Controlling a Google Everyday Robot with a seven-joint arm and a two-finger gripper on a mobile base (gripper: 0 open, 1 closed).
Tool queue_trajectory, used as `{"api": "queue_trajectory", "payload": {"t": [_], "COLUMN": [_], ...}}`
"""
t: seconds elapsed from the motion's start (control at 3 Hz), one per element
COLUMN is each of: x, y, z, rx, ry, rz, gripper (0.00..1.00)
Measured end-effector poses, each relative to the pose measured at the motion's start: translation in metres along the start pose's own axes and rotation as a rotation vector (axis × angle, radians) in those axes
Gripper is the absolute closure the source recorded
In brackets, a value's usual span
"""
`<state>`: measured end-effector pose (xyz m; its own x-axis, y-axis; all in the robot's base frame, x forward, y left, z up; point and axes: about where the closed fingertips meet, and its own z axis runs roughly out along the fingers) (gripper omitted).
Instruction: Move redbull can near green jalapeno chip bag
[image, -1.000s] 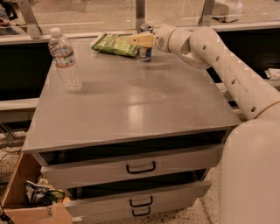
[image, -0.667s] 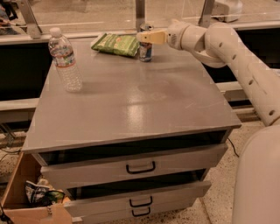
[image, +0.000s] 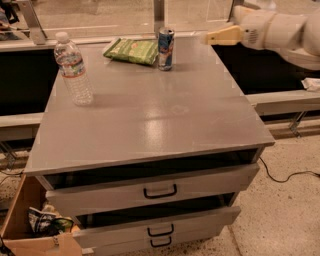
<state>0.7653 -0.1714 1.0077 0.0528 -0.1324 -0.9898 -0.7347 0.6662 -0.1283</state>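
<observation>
The redbull can (image: 165, 48) stands upright at the back of the grey cabinet top (image: 150, 110), right beside the right end of the green jalapeno chip bag (image: 132, 50), which lies flat. My gripper (image: 214, 37) is at the upper right, above the cabinet's right edge, well apart from the can and holding nothing.
A clear plastic water bottle (image: 73, 68) stands at the left of the top. Two drawers (image: 160, 190) below are pulled slightly open. A cardboard box (image: 30, 227) with clutter sits on the floor at the lower left. A cable (image: 285, 175) lies on the floor at the right.
My gripper has pulled back to the right, away from the can. The can stays standing beside the chip bag. The view has not shifted.
</observation>
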Motion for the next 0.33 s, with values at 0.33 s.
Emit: {"api": "queue_trajectory", "payload": {"t": [0.33], "x": [0.0029], "y": [0.0070], "z": [-0.0077], "rx": [-0.032], "ry": [0.011], "rz": [-0.001], "gripper": [0.00]}}
